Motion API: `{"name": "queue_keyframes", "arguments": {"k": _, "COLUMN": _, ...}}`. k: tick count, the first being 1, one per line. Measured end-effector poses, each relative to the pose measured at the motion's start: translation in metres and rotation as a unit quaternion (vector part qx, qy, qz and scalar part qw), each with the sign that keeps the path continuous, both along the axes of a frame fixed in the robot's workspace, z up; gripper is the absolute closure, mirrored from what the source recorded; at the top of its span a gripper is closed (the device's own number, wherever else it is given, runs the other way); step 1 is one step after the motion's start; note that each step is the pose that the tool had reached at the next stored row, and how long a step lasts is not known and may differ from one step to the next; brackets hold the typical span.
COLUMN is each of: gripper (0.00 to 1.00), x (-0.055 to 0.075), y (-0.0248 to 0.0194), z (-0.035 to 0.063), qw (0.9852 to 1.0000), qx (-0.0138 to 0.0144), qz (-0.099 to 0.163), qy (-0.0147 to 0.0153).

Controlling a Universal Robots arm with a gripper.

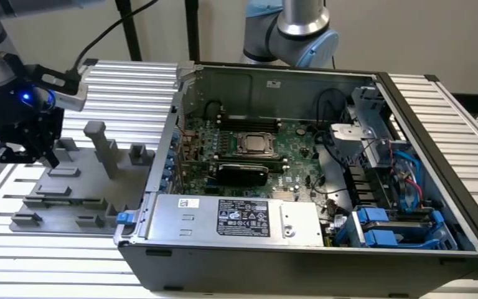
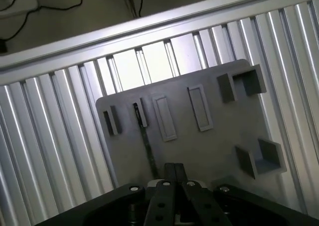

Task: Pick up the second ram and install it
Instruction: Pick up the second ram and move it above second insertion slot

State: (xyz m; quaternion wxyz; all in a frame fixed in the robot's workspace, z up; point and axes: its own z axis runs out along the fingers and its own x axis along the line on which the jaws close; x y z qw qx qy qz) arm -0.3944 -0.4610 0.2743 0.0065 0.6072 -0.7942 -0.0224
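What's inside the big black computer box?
Inside the case: a green board with a chip, a grey power box, wires and blue brackets. The power box hides whatever lies beneath it.

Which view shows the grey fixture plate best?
Wrist view: it looks down on the fixture plate, so its outline and pockets read clearly. Exterior view shows the fixture plate obliquely, at the exterior view's left, beside the computer case.
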Motion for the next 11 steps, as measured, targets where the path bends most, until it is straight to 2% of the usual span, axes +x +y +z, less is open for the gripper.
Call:
{"name": "queue_keyframes", "arguments": {"k": 5, "gripper": 1.00, "x": 0.0000, "y": -0.0014, "z": -0.0009, "qw": 0.9998, "qx": -0.0002, "qz": 0.020, "qy": -0.0016}}
{"name": "queue_keyframes", "arguments": {"k": 11, "gripper": 1.00, "x": 0.0000, "y": -0.0100, "z": -0.0028, "qw": 0.9996, "qx": -0.0003, "qz": 0.028, "qy": -0.0031}}
